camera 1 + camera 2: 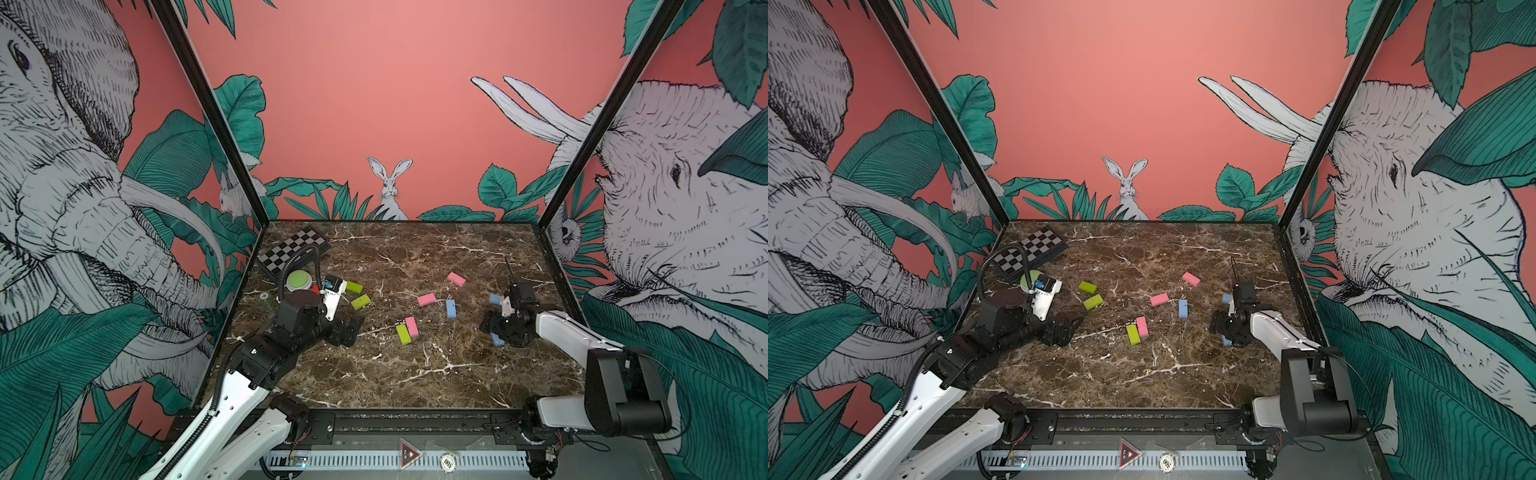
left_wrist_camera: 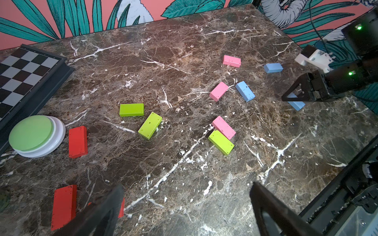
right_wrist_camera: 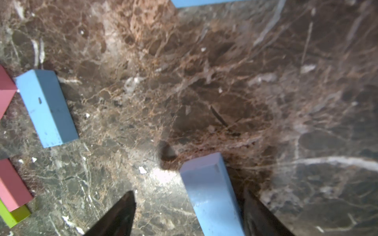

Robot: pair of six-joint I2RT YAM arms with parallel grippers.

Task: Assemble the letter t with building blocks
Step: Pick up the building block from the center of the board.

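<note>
Well apart from the building blocks (image 1: 427, 299), a token (image 1: 448, 460) reads "500".

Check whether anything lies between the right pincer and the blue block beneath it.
Nothing visible does. The blue block sits inside the right pincer, close against one finger; only bare marble shows in the gap to the other finger. A second blue block lies well aside.

light blue block (image 1: 497, 340): mostly hidden under right gripper (image 1: 500, 331) in both top views; near end cut off in right wrist view
red blocks (image 2: 78, 141): almost wholly behind left arm (image 1: 291, 328) in top views
third red block (image 2: 122, 205): mostly behind left gripper (image 2: 187, 187) finger
</note>
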